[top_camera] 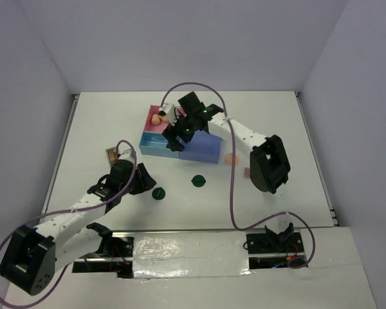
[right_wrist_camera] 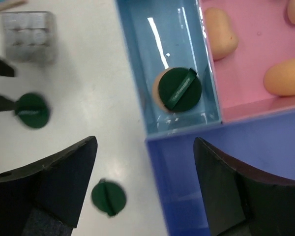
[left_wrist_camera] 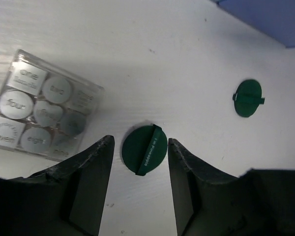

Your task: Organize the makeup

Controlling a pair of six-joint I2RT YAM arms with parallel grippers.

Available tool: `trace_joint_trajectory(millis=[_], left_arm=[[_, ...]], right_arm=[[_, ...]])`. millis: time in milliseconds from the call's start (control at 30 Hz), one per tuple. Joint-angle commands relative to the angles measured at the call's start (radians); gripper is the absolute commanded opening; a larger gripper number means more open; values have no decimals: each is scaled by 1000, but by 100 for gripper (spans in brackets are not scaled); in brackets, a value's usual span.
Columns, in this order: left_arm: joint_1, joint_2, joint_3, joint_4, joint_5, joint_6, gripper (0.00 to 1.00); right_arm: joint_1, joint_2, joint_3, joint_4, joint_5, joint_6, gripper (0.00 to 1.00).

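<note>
My left gripper (left_wrist_camera: 140,142) is open, low over the table, with a dark green round compact (left_wrist_camera: 144,149) lying between its fingertips, not gripped. A second green compact (left_wrist_camera: 249,98) lies farther right. A clear eyeshadow palette (left_wrist_camera: 39,118) lies to the left. My right gripper (right_wrist_camera: 145,147) is open and empty above the tray's (right_wrist_camera: 137,73) near edge. In the light blue compartment a green compact (right_wrist_camera: 179,88) rests on a peach puff. Peach sponges (right_wrist_camera: 221,32) lie in the pink compartment. In the top view the left gripper (top_camera: 148,183) is beside a compact (top_camera: 158,192).
The tray (top_camera: 153,149) stands mid-table with the right gripper (top_camera: 175,136) over it. A peach puff (top_camera: 231,159) lies on the table right of the tray. The other loose compact (top_camera: 199,181) lies in front of the tray. The palette (top_camera: 119,154) lies at left.
</note>
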Motion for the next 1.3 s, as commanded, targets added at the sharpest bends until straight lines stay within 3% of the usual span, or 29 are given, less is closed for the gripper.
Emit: trace_joint_trajectory(millis=[0, 100, 233, 367, 500, 867, 1267], left_arm=[[-67, 79, 83, 13, -25, 24, 59], [-142, 176, 150, -28, -97, 36, 57], [-214, 274, 222, -117, -175, 47, 60], [-261, 365, 285, -162, -226, 70, 61], [-292, 446, 342, -213, -270, 85, 60], [-354, 600, 448, -334, -356, 80, 53], [-386, 607, 501, -387, -401, 90, 59]], right_arm=[[-92, -192, -6, -68, -254, -65, 87], [-181, -254, -41, -127, -406, -87, 79], [-280, -398, -298, -32, -505, -56, 69], [-329, -571, -542, 68, -471, -59, 71], [-365, -649, -622, 95, -444, -70, 72], [-455, -634, -610, 112, -501, -29, 72], [-471, -642, -628, 126, -496, -18, 73]])
